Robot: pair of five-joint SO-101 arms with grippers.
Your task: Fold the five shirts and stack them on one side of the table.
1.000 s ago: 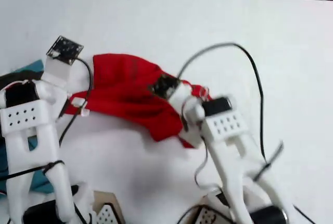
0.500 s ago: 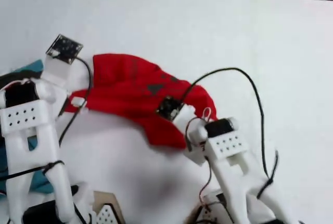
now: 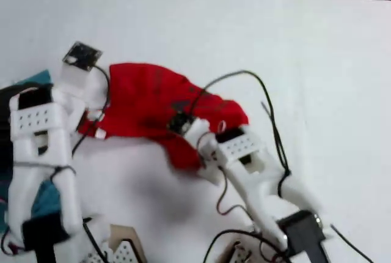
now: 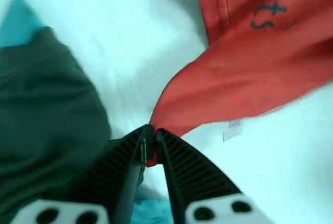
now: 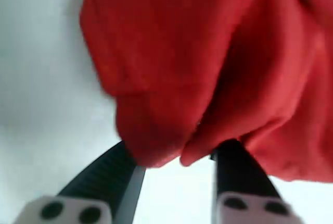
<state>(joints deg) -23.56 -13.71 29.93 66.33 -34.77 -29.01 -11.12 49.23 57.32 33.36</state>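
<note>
Your red shirt (image 3: 146,101) lies rumpled on the desk (image 3: 317,61), nearer its left edge. The left gripper (image 4: 150,136) pinches a corner tight; the right gripper (image 5: 176,155) straddles a fold, jaws apart (nothing clamped). It's light, limp cloth, likely to bunch: take hems or corners.

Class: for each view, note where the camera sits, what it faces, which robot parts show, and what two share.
High view: fixed above, looking down on the table; left arm and right arm show.
Left wrist view: on its arm, facing the left gripper shut on the red shirt.
Right wrist view: on its arm, facing the right gripper open around a fold.
All share the red shirt.
</note>
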